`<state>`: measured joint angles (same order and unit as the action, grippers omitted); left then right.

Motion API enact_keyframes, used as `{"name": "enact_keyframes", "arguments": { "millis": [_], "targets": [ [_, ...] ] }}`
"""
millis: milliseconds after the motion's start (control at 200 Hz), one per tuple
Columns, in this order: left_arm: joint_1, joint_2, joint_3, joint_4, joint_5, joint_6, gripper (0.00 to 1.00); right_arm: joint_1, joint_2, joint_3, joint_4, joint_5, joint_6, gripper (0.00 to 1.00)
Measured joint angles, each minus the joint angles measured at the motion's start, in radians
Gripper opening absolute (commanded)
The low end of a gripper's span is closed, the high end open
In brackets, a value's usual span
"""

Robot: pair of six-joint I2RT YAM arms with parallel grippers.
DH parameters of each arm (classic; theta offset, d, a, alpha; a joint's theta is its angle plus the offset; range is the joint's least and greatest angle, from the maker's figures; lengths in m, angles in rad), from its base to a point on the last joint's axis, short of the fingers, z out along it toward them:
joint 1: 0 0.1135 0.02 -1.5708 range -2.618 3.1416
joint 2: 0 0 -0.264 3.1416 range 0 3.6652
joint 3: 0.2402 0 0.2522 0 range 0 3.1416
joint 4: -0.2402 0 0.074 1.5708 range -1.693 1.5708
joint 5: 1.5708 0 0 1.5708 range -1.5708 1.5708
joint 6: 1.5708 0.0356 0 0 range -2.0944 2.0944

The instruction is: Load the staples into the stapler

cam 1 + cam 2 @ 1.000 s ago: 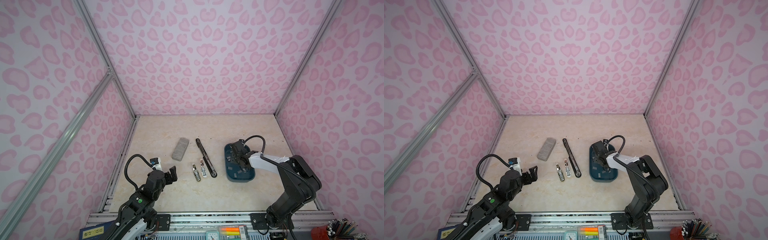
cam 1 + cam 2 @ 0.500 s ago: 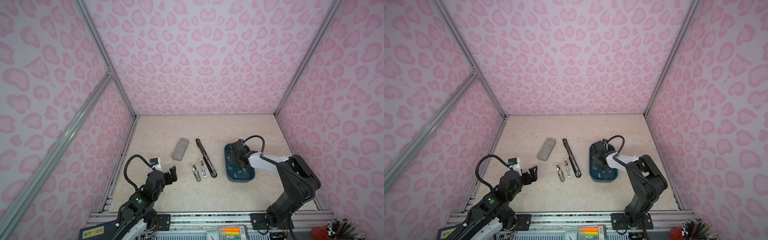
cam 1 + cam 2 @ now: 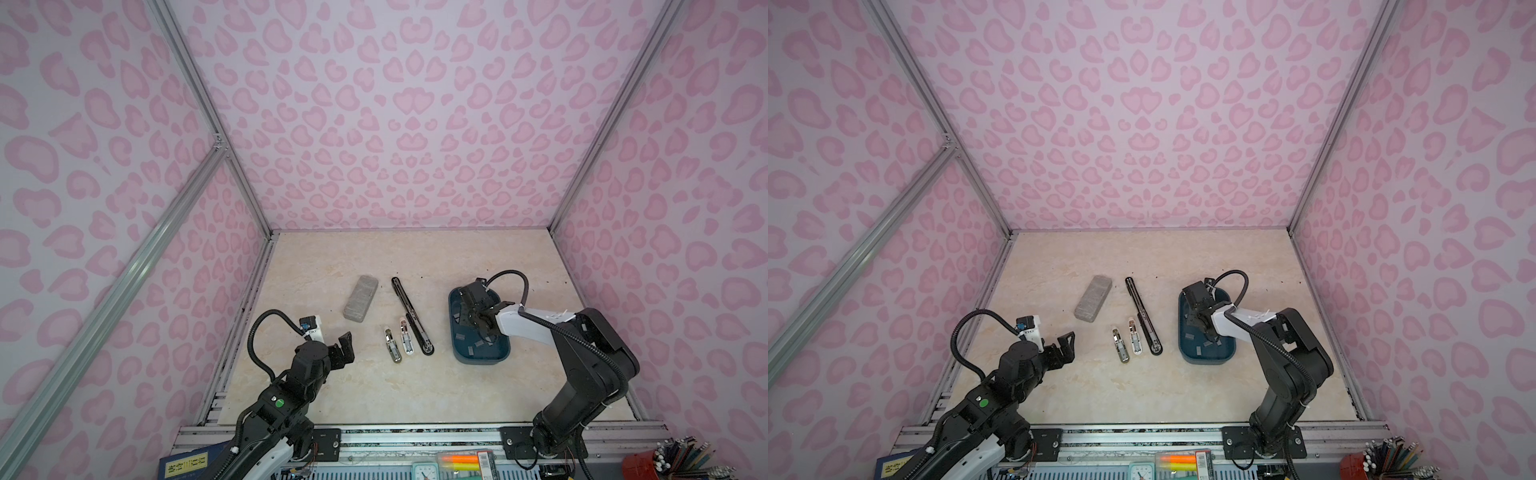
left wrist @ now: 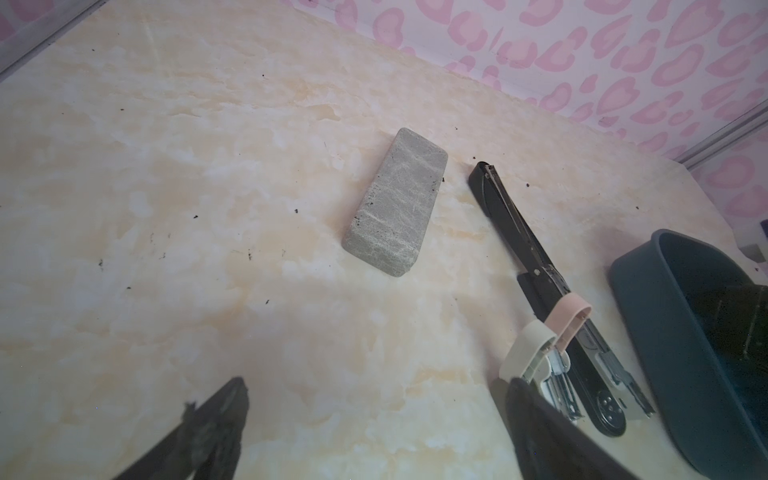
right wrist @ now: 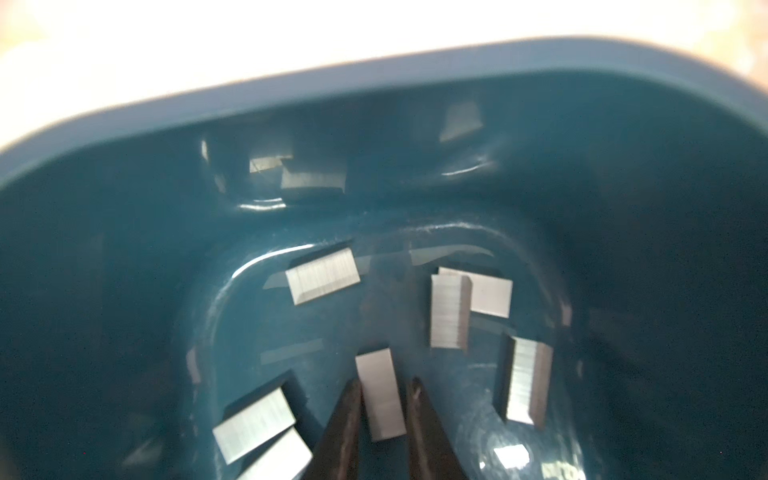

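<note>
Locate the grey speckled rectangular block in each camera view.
Top view: grey speckled rectangular block lies left of the long black stapler.
Top view: same, block left of stapler.
Left wrist: mid-picture, stapler alongside.
Right wrist: not in it.
Shared landmark: the stapler.

Quick headcount of what's on the desk (image 3: 415, 257): one grey block (image 3: 360, 298), one long black stapler (image 3: 411, 316), two small staplers (image 3: 392, 345) lying side by side, and one blue tray (image 3: 478, 361). For the staples (image 5: 322, 276) in the tray, I get seven strips clearly in the right wrist view. A few blurry bits could be more strips or just reflections, can't tell. There are two robot arms, so two grippers: left gripper (image 3: 343, 349) and right gripper (image 5: 384, 382).
</note>
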<state>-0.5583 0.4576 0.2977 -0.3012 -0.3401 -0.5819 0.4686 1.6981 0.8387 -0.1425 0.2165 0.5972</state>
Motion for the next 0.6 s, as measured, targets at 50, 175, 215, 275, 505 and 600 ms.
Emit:
{"name": "enact_keyframes", "arguments": {
  "millis": [50, 175, 215, 275, 505, 600],
  "targets": [
    [0.000, 0.000, 0.000, 0.000, 0.000, 0.000, 0.98, 0.000, 0.004, 0.003, 0.003, 0.000, -0.006, 0.21],
    [0.000, 0.000, 0.000, 0.000, 0.000, 0.000, 0.98, -0.002, 0.014, 0.010, 0.009, 0.002, -0.006, 0.21],
    [0.000, -0.003, 0.000, 0.000, 0.000, 0.000, 0.98, -0.002, 0.017, 0.011, 0.013, 0.004, -0.006, 0.21],
    [0.000, -0.003, 0.000, 0.001, 0.000, 0.000, 0.97, -0.002, 0.019, 0.012, 0.017, 0.007, -0.006, 0.22],
    [0.000, -0.004, 0.000, 0.000, 0.000, 0.000, 0.98, -0.003, 0.024, 0.017, 0.018, 0.016, -0.006, 0.24],
    [0.000, -0.004, 0.000, 0.000, 0.000, 0.000, 0.97, -0.006, 0.028, 0.019, 0.019, 0.019, -0.007, 0.24]
  ]
}}
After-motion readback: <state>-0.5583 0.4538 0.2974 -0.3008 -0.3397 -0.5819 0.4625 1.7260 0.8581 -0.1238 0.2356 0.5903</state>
